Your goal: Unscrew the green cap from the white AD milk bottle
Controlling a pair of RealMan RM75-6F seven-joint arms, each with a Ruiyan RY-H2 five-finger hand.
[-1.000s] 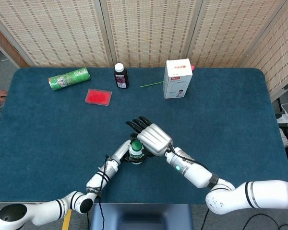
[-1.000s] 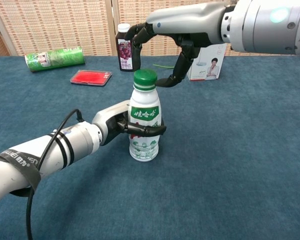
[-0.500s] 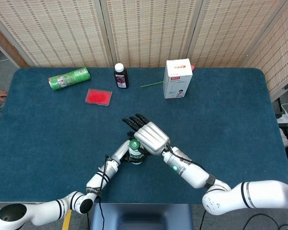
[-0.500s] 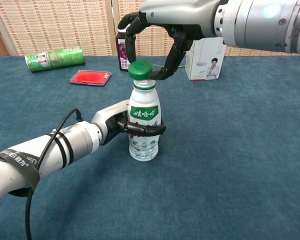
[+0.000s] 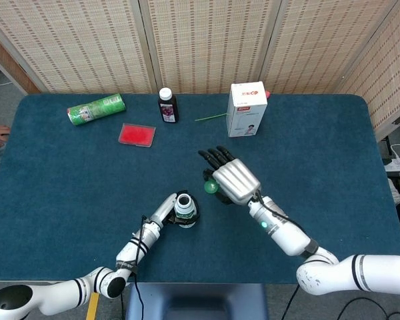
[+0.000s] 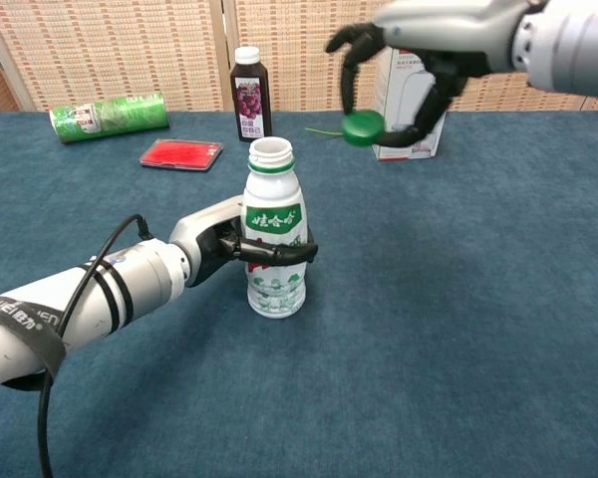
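While pinched in right hand [image 6: 409, 75], green cap [image 6: 360, 128] clear of bottle [image 6: 274, 239].

The head view looks steeply down over the whole table [image 5: 67, 200]; the chest view sits low and near, facing the screen [image 6: 120, 45]; both share the white bottle [image 6: 275, 239] at frame centre.

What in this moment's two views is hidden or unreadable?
- Head view: green cap slightly hidden by the right hand.
- Both views: left hand palm side hidden behind the white AD milk bottle.
- Head view: small print on the white carton is too small.
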